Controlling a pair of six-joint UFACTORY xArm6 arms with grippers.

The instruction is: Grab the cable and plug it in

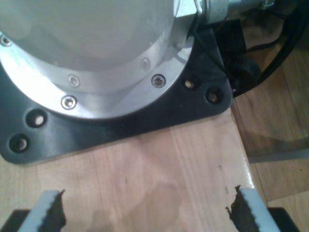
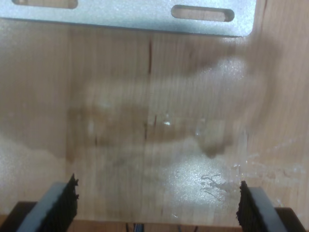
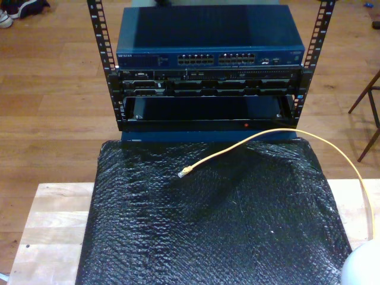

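One yellow cable (image 3: 285, 133) lies on the black bubble-wrap mat (image 3: 214, 219), just before the rack (image 3: 208, 89).
Its clear plug (image 3: 184, 173) points toward the exterior view's left, and its length arcs back past the mat's far edge to that view's right. My first hand (image 1: 145, 210) stands apart, empty, over bare wood beside a robot base (image 1: 96, 63); my second hand (image 2: 157, 203), likewise apart, faces a slotted metal plate (image 2: 130, 17).
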